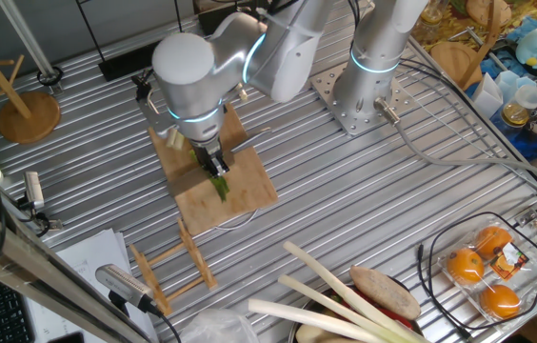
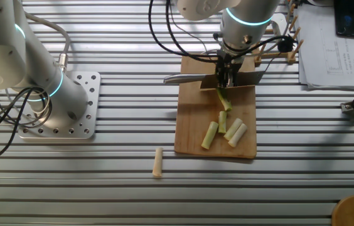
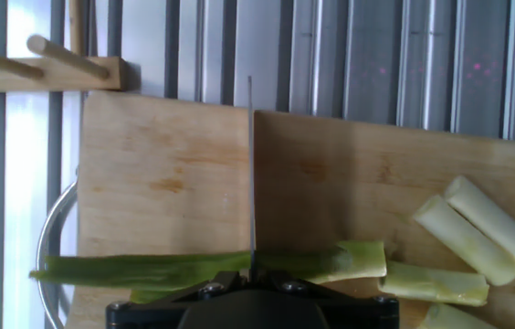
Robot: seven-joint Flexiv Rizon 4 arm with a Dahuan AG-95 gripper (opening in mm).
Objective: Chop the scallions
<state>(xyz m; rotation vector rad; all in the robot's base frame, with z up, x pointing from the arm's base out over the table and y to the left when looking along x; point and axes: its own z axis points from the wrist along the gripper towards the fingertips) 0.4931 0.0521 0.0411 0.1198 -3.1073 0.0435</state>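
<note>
Wooden cutting board point(image 2: 193, 135) carries the scallion stalk point(image 3: 194, 268) and its cut pieces point(image 2: 227, 130). Gripper point(image 2: 226, 78) is clamped on a knife point(image 2: 193, 79), blade edge on the stalk.

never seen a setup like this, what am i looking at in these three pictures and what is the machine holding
This is one robot arm at a metal table. Two pictures come from fixed cameras on different sides of the table; the third comes from a camera on the arm's hand, looking down along its fingers.

The gripper holds a knife over a wooden cutting board. In the hand view the blade shows as a thin line crossing the green scallion on the board. Several cut pieces lie nearby on the board, and one piece has ended up off it, on the table.

Elsewhere there are pale thick stalks, packed oranges, a small wooden rack and a second arm's base, which is not taking part.
</note>
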